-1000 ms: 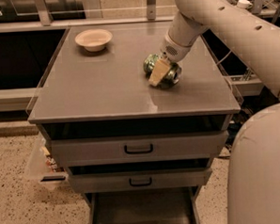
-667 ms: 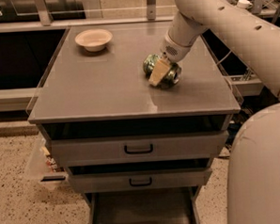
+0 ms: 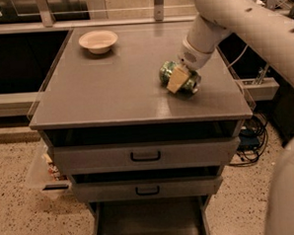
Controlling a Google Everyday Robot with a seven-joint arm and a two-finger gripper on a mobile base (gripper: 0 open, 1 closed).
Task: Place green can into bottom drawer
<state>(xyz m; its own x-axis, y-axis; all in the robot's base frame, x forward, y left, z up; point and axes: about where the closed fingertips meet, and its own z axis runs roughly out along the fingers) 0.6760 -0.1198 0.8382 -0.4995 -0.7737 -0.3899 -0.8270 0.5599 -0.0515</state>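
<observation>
The green can (image 3: 166, 71) lies on its side on the right part of the grey cabinet top (image 3: 111, 91). My gripper (image 3: 179, 78) comes down from the upper right and is closed around the can, with a cream finger pad (image 3: 175, 81) across its front. The can rests on the top. The bottom drawer (image 3: 148, 228) is pulled out below the front of the cabinet and shows a dark tray with nothing seen in it.
A shallow cream bowl (image 3: 98, 41) stands at the back left of the top. Two handled drawers (image 3: 145, 156) sit above the bottom one. A clear plastic bin (image 3: 43, 173) is on the floor at the left, and cables (image 3: 249, 134) at the right.
</observation>
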